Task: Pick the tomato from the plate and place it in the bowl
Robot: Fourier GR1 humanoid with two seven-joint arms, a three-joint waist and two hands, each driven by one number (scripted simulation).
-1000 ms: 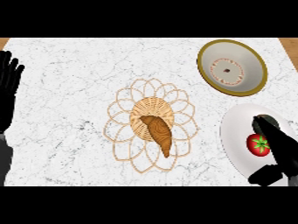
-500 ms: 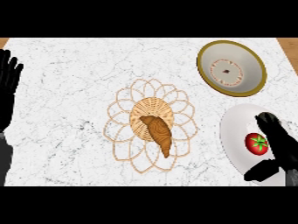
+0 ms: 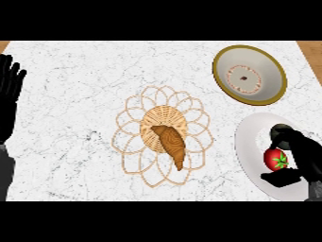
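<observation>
Marble counter spreads under you; your right hand curls over the white plate, fingers and thumb bracketing the tomato that sits on it, closing but seemingly not yet lifted; the bowl waits just beyond for the drop; your left hand rests open at the left edge, clear of the wicker basket.
</observation>
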